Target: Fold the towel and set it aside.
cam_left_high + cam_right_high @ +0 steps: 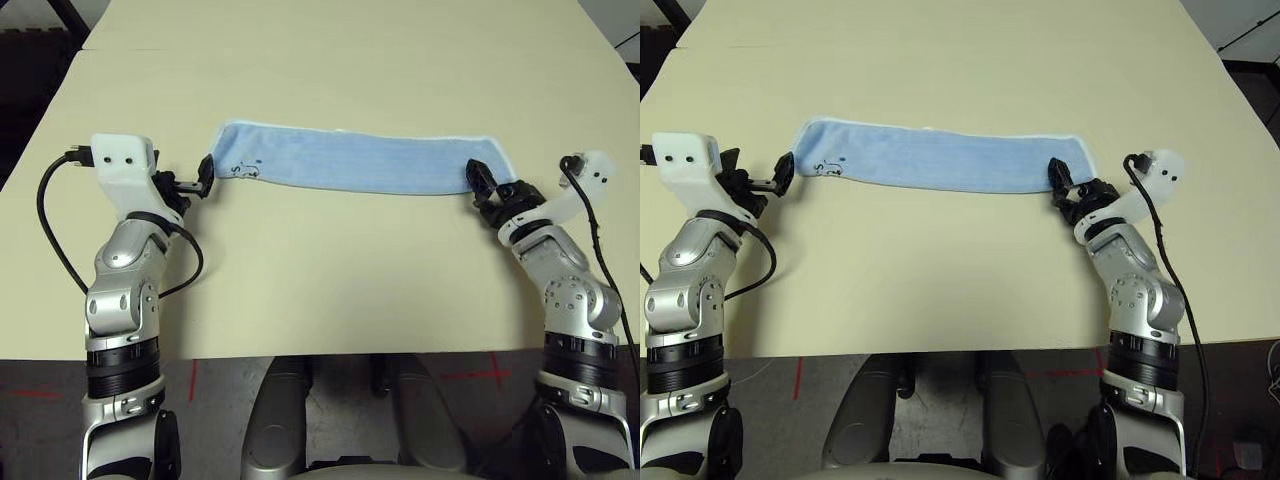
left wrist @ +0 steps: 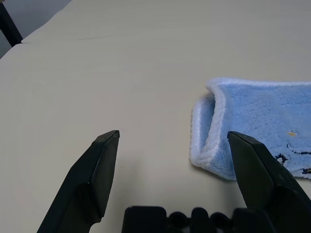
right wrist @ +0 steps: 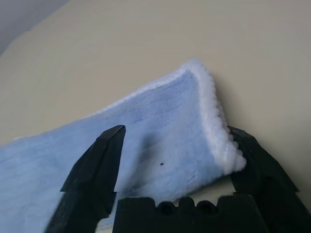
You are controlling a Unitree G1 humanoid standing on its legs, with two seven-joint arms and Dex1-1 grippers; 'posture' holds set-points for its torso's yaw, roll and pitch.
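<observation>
The light-blue towel (image 1: 350,160) lies folded into a long narrow strip across the beige table, white edging along its borders. A small dark motif (image 1: 243,168) sits near its left end. My left gripper (image 1: 205,177) is at that left end, open; in the left wrist view the towel's (image 2: 252,116) folded end lies flat just inside one of its fingers (image 2: 252,170). My right gripper (image 1: 481,181) is at the right end, open, with the towel's (image 3: 160,126) white-edged corner resting between its fingers (image 3: 99,160) on the table.
The beige table (image 1: 300,270) stretches wide beyond the towel and in front of it. Its front edge runs near my body and its left edge slants by my left arm. Black cables (image 1: 50,225) loop from both wrists.
</observation>
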